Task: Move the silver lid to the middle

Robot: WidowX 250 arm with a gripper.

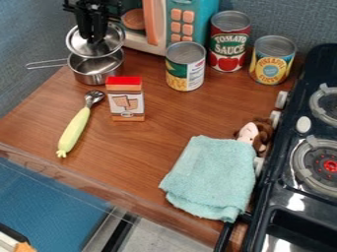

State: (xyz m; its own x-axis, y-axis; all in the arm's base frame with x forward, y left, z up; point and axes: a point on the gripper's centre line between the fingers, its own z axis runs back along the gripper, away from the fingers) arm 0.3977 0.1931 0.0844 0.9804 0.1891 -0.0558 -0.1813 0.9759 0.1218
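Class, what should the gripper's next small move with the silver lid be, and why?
Probably a slight lift of the silver lid, if the grip is sound: the gripper is at its top, and the lid overlaps the pot in view, so sideways travel might catch.

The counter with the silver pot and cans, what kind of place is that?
Looks like a toy kitchen: a small stove, a teal and peach toy microwave, and play-size food cans.
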